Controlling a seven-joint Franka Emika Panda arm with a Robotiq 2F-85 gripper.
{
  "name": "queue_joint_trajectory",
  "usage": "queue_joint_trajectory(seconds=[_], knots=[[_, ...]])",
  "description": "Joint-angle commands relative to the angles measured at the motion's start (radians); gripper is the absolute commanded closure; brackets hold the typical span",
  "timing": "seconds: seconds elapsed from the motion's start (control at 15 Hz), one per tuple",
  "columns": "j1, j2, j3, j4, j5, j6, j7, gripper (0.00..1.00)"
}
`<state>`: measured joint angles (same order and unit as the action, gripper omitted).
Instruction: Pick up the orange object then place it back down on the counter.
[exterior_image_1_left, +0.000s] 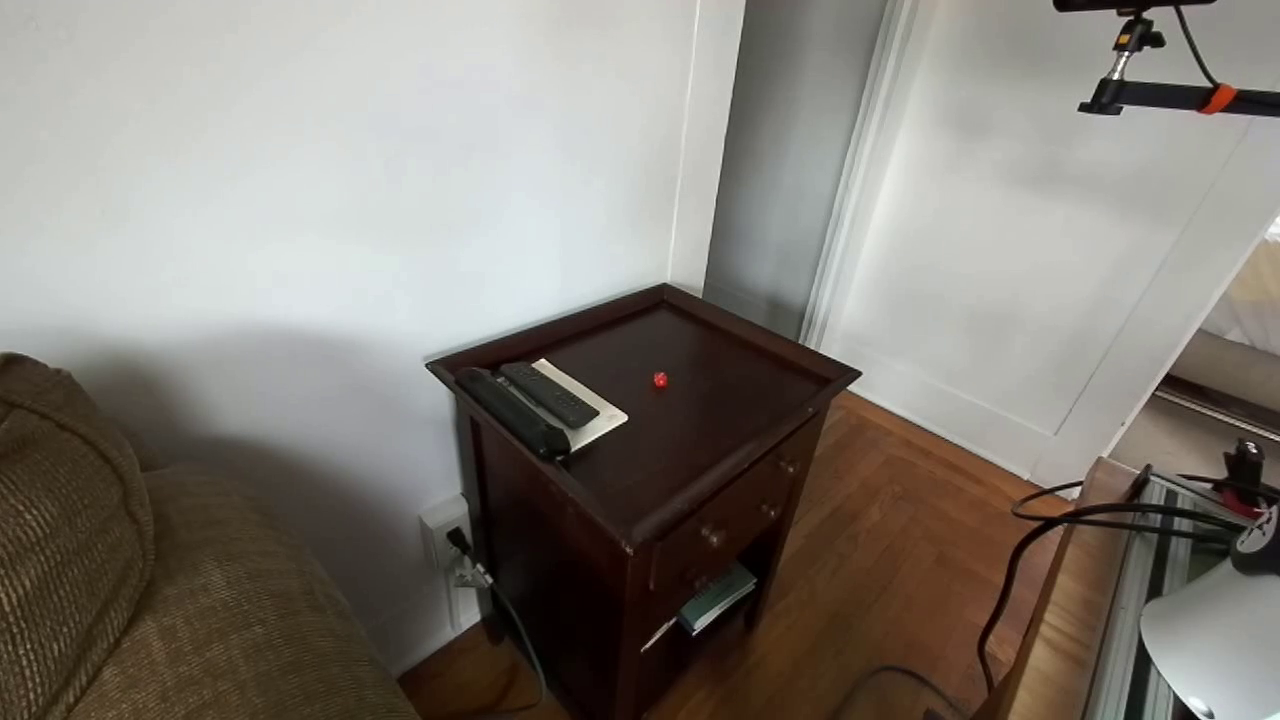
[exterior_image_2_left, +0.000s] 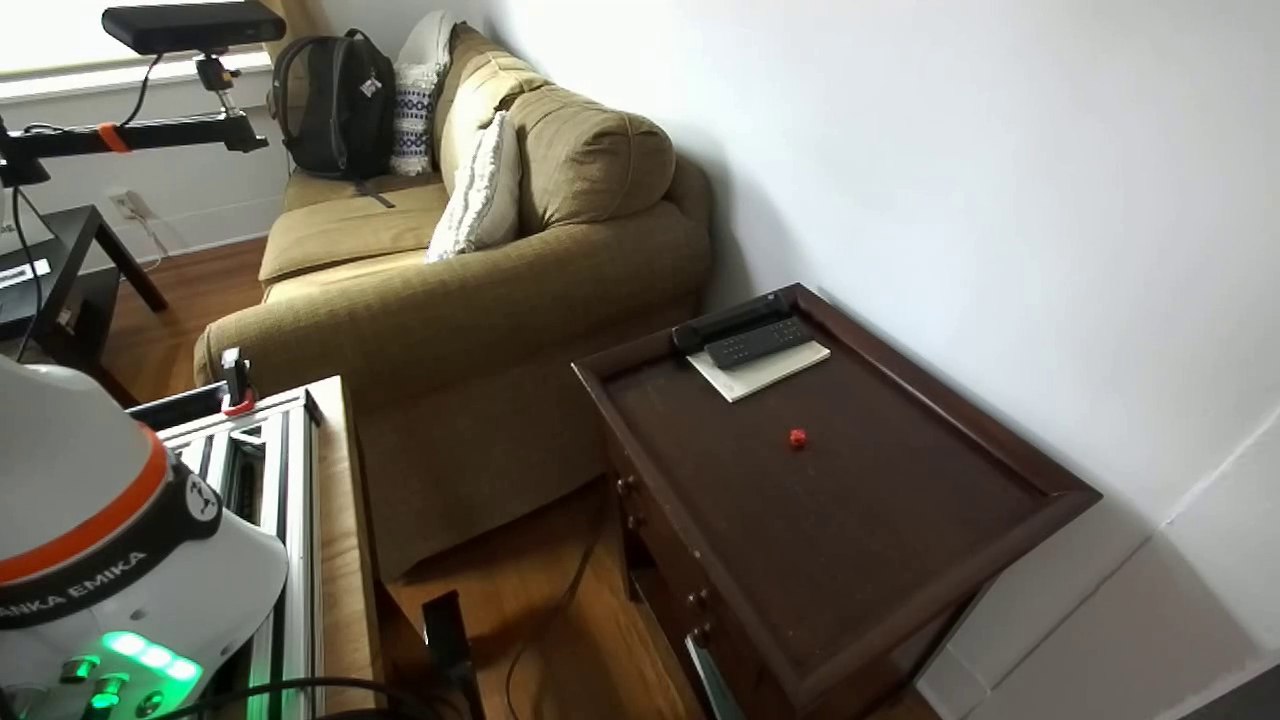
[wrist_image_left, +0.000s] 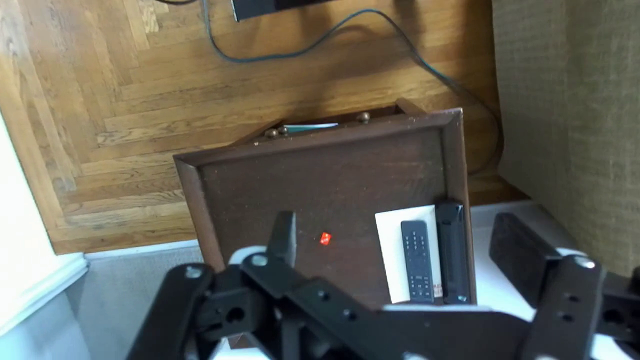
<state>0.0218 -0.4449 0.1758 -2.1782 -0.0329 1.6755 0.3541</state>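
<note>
Hand (wrist_image_left: 394, 237) spread wide; orange obj. (wrist_image_left: 325, 238) on ctr. (wrist_image_left: 320, 185)

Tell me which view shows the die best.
The wrist view: it looks down on the die, unblocked and larger, with pale pips showing. Both exterior views also show it on the counter, but smaller, from a slant.

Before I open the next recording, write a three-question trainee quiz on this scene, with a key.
1. True or false: the red-orange die lies on the counter, apart from the remote.
2. What lies beneath the remote? A) a cushion; B) a flat white item; C) a book.
3. Fill in (open or shut): in the wrist view, the fingers stand ____.
Key: 1. True. 2. B. 3. Open.
</note>
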Motion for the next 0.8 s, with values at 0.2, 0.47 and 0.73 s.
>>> queue_joint_trajectory(seconds=[0.2, 0.47, 0.73], knots=[[-0.013, 0.021, -0.041, -0.083, 0.008, 0.160, 0.002, 0.00], [-0.013, 0.028, -0.042, -0.084, 0.008, 0.168, 0.002, 0.00], [-0.013, 0.027, -0.042, -0.079, 0.008, 0.167, 0.002, 0.00]])
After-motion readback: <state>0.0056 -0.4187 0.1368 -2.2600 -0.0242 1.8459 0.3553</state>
